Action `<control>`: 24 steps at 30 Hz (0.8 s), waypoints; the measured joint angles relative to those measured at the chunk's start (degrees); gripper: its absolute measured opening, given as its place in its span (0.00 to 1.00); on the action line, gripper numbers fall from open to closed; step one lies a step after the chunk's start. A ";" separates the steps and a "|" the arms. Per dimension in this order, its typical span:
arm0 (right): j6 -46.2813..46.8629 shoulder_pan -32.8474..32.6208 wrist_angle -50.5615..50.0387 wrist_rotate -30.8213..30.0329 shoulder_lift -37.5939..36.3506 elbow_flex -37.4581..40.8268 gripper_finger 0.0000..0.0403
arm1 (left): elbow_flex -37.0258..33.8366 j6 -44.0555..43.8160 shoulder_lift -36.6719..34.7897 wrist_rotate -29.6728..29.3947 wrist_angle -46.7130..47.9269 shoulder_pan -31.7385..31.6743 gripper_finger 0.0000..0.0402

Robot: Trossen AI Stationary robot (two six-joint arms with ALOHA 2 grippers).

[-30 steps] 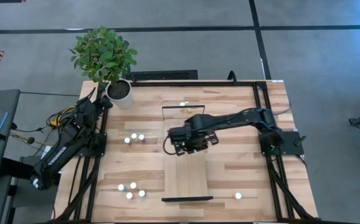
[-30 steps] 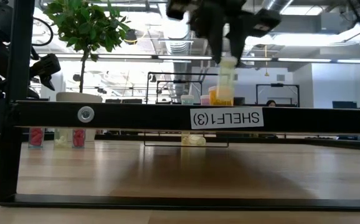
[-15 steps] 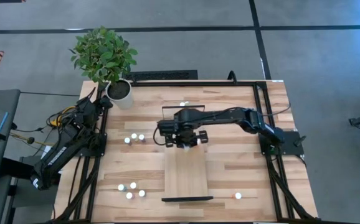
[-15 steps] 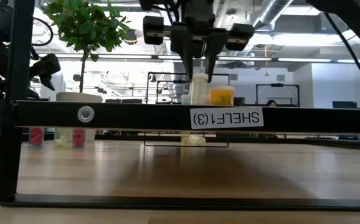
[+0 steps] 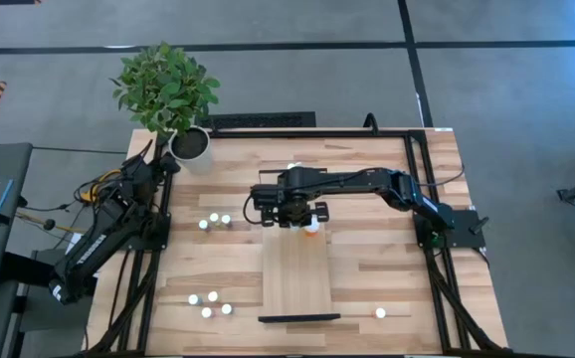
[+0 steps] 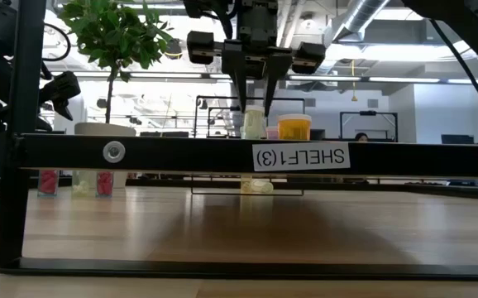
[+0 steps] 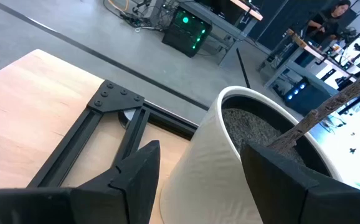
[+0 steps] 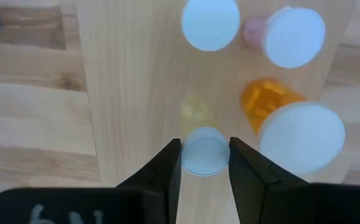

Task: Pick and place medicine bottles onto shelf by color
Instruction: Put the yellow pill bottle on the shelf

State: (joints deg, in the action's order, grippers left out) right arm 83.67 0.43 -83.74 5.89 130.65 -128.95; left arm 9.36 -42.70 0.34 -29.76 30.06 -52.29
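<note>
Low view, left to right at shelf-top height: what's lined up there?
Plant pot → pale yellow bottle between the right gripper fingers → orange bottle, all behind the shelf rail.

Right claw (image 5: 289,212) has swung away from mid-shelf, up along the shelf (image 5: 294,267) toward its far end, carrying the pale yellow bottle (image 6: 254,124) with it. A second ago that bottle hung high, tilted in front of the orange bottle (image 6: 294,127). Now it has come down, upright, just beside the orange one on the shelf. The fingers (image 8: 250,175) remain on either side of its white cap. With the arm shifted, the orange bottle shows from above, beside the claw.
</note>
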 joint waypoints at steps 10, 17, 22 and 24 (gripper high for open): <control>-8.78 0.06 0.20 -1.92 0.00 0.00 0.31 | -0.01 0.01 0.00 0.00 0.00 0.00 0.52; -12.87 0.06 0.22 -3.63 0.00 0.00 0.31 | 0.00 0.00 -0.01 0.01 0.00 0.00 0.52; -16.20 0.04 0.35 -4.55 0.00 0.02 0.31 | 0.00 0.02 0.00 0.02 0.00 0.00 0.52; -17.61 0.04 0.37 -4.65 0.00 0.02 0.31 | 0.00 0.00 -0.01 0.02 0.00 -0.01 0.52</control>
State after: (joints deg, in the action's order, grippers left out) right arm 66.06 0.47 -83.37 1.24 130.65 -128.92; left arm 9.36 -42.69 0.33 -29.74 30.06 -52.30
